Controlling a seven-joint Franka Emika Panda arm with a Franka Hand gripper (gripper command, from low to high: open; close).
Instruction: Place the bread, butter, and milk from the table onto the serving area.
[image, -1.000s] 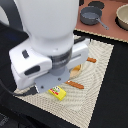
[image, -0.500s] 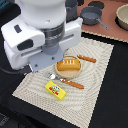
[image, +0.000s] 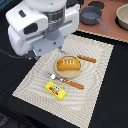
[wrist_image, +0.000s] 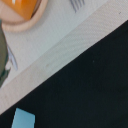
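The bread (image: 68, 64) lies on the tan plate (image: 58, 73) in the middle of the striped serving area (image: 95, 85). It also shows in the wrist view (wrist_image: 22, 5). The butter (image: 56, 90) lies flat on the placemat near its front edge. The milk (wrist_image: 22, 119) shows only in the wrist view, as a pale-blue shape on the black table (wrist_image: 85, 90) off the placemat's edge. My arm's white body (image: 42, 30) hangs over the placemat's far left corner. A dark blurred shape (wrist_image: 2, 52) at the wrist view's edge may be a finger.
An orange-handled knife (image: 86, 58) and fork (image: 70, 82) lie beside the plate. A pinkish board (image: 107, 31) at the back on the exterior view's right holds a grey pot (image: 91, 16) and a bowl (image: 122, 17).
My arm has risen and moved toward the exterior view's back, off the plate. The bread, first hidden under the arm, now lies uncovered on the plate.
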